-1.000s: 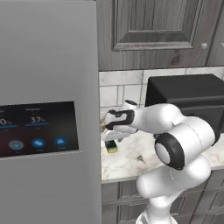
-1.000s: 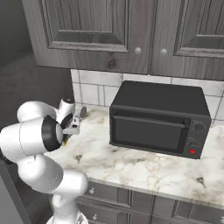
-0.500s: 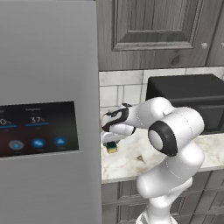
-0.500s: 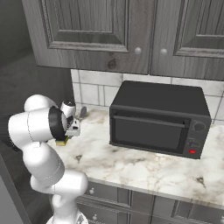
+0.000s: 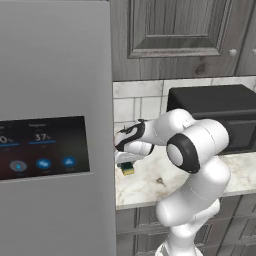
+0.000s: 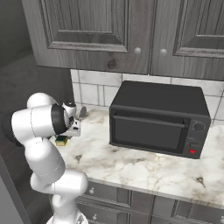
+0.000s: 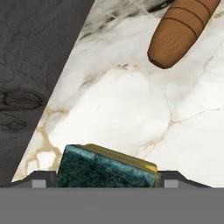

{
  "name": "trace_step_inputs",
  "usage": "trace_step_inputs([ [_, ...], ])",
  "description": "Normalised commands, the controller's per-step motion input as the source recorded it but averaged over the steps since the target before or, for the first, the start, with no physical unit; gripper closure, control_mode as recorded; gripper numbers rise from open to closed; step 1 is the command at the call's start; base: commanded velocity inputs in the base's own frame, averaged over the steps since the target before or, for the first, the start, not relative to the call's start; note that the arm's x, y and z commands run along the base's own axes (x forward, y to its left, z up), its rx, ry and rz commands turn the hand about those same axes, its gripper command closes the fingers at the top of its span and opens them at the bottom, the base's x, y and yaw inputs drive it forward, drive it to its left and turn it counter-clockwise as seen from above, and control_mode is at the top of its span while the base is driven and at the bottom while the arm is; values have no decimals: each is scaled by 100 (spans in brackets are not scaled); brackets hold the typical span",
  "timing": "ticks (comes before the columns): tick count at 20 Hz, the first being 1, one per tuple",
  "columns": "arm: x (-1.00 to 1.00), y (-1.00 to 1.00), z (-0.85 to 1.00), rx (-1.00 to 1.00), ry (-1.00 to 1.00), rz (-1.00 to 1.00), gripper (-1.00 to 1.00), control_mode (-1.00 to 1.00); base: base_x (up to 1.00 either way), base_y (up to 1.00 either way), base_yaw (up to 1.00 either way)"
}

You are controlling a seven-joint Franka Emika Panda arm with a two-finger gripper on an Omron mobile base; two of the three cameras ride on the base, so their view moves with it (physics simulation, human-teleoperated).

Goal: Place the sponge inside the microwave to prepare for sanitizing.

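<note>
The sponge [image 5: 127, 169] [image 6: 61, 140], a yellow block with a dark green scrub layer, lies flat on the marble counter close to the fridge's side. My gripper [image 5: 126, 161] [image 6: 71, 131] hangs right above it, pointing down. In the hand view the sponge [image 7: 107, 168] sits between the two finger tips of the gripper [image 7: 105, 181], green face up. The jaws stand open on either side of it, close to its ends. The microwave is on the counter to the right.
A brown wooden utensil handle [image 7: 181, 30] lies on the counter [image 6: 131, 162] just beyond the sponge. The black microwave stands to the right. The grey fridge [image 5: 50, 125] walls off the left; dark cabinets hang overhead.
The arm has folded nearer the fridge and the hand has come down over the sponge. The jaws have narrowed a little toward it. The sponge has not moved.
</note>
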Motion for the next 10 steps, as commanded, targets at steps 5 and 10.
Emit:
trace_step_inputs([
  [5, 0, 1, -19, 0, 0, 0, 100, -100, 0, 0, 0],
  [10, -26, -2, 3, 0, 0, -3, 100, -100, 0, 0, 0],
])
